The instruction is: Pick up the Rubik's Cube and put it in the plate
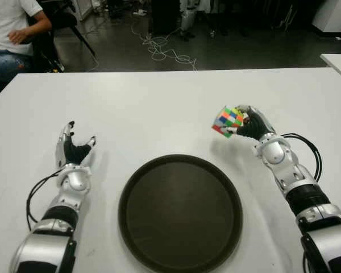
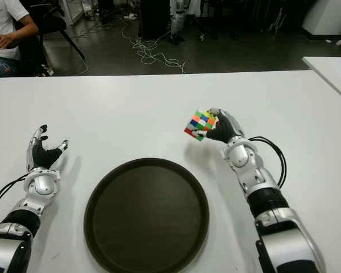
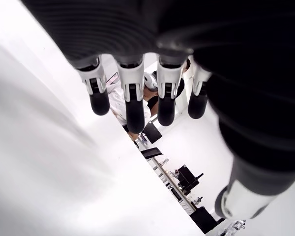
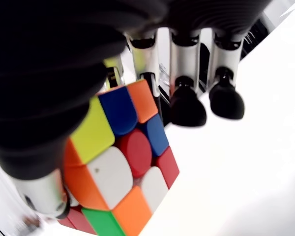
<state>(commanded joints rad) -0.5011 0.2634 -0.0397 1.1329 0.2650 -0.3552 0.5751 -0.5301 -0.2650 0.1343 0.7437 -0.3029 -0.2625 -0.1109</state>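
My right hand (image 1: 241, 126) holds the Rubik's Cube (image 1: 228, 121), a scrambled multicoloured cube, lifted above the white table (image 1: 159, 108) just beyond the plate's far right rim. In the right wrist view the cube (image 4: 118, 162) sits between the thumb and the curled fingers (image 4: 187, 105). The plate (image 1: 180, 211), a round dark brown tray, lies at the front centre with nothing in it. My left hand (image 1: 74, 148) shows to the left of the plate, fingers spread and holding nothing; its fingers (image 3: 132, 105) hang straight in the left wrist view.
A seated person (image 1: 11, 40) is at the far left corner beyond the table. Cables (image 1: 165, 54) lie on the dark floor behind. Another white table edge (image 1: 338, 62) shows at the far right.
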